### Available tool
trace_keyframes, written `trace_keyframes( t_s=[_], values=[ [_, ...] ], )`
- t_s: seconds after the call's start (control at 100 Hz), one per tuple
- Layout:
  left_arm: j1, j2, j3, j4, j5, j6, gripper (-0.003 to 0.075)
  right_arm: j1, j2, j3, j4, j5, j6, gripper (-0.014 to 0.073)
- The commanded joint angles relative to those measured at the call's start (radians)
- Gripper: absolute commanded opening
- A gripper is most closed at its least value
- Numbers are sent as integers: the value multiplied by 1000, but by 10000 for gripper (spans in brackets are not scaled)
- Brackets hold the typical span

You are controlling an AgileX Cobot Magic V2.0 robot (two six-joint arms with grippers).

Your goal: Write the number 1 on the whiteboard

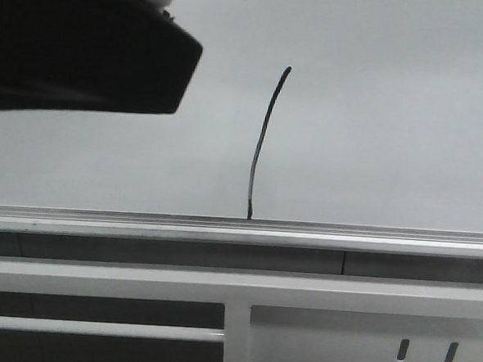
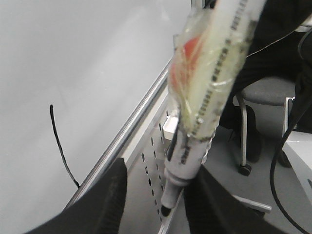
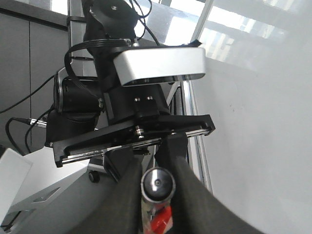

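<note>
We are seeing a thin black nearly vertical number 1 (image 1: pixel 264 141) on the pale glossy whiteboard (image 1: pixel 393 116).
Our right fingers (image 2: pixel 161 204) are grasping a white tape-wrapped marker pen (image 2: pixel 204 97).

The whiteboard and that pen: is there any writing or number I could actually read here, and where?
"1": thin black hand-drawn stroke on the pale glossy whiteboard, its foot at the silver rail.
Small black print along the white tape-wrapped marker pen, held between the right gripper's fingers: too blurred to read.
Nothing else legible.

We see the whiteboard (image 1: pixel 377 115) filling the upper frame, the number 1 (image 1: pixel 264 141) drawn at its centre, reaching down to its silver rail (image 1: pixel 141 221).
</note>
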Motion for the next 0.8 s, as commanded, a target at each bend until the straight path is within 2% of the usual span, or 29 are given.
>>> trace_keyframes(
  t_s=[0.0,0.3,0.56,0.79],
  values=[
    [-5,-4,-41,-1,-3,2,259,-4,-5,-34,63,9,3,-77],
    [-5,-10,-54,-19,2,2,257,-4,4,-34,46,5,14,-77],
    [-5,-10,-54,-19,44,2,102,-4,4,-32,28,-12,15,-77],
    [-5,-21,-54,-19,74,2,93,-4,14,-32,-24,-13,64,-77]
  ],
)
